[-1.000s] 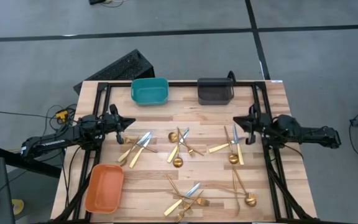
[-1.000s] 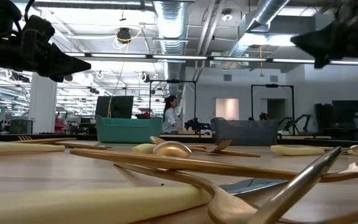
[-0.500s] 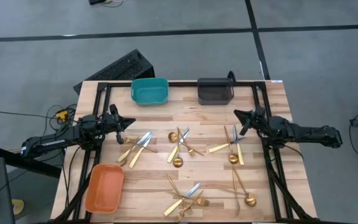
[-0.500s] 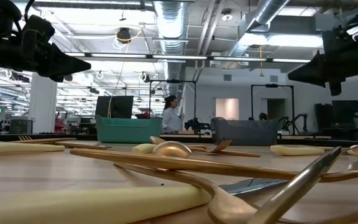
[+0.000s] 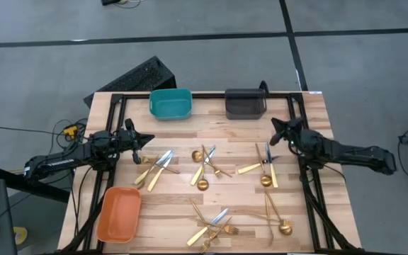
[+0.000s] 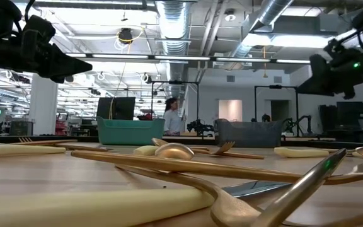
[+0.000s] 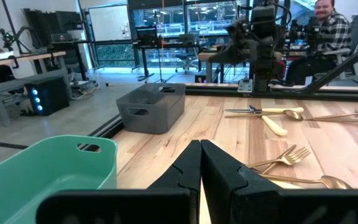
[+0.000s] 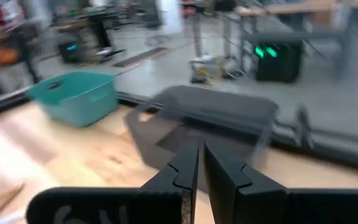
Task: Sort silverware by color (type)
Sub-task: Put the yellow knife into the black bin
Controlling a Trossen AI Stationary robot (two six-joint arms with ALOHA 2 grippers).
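Above the table (image 5: 310,113), the left gripper (image 5: 146,137) hovers at its left edge, fingers together; the right gripper (image 5: 275,127) hangs near its right edge, fingers nearly touching.

Gold silverware (image 5: 205,168) lies scattered in loose clusters on the table.
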